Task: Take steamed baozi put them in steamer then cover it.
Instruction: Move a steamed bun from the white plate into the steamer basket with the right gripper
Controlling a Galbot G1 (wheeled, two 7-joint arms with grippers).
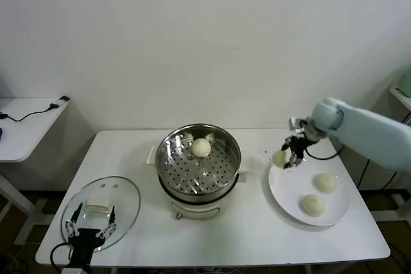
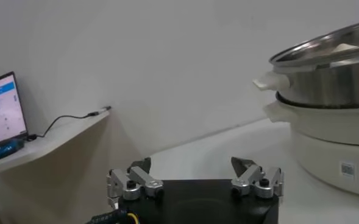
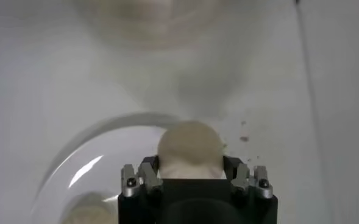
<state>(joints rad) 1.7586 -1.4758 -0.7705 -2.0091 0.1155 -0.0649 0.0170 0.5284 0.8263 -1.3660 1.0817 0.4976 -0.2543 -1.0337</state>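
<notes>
The steamer (image 1: pixel 236 158) stands mid-table, uncovered, with one steamed baozi (image 1: pixel 201 147) on its perforated tray. At the right, my right gripper (image 1: pixel 287 157) is shut on another baozi (image 1: pixel 280 157) just above the far left edge of a white plate (image 1: pixel 289 190). The right wrist view shows that baozi (image 3: pixel 190 146) pinched in the right gripper (image 3: pixel 190 165). Two more baozi (image 1: pixel 325 182) (image 1: pixel 313 205) lie on the plate. The glass cover (image 1: pixel 122 200) lies flat at the front left. My left gripper (image 1: pixel 92 219) hovers open over it, holding nothing.
A low white side table (image 1: pixel 26 126) with a cable stands off the left end. The left wrist view shows a lit screen (image 2: pixel 2 112) there and the steamer (image 2: pixel 331 79) beyond the open left gripper (image 2: pixel 192 165). The plate reaches close to the table's right edge.
</notes>
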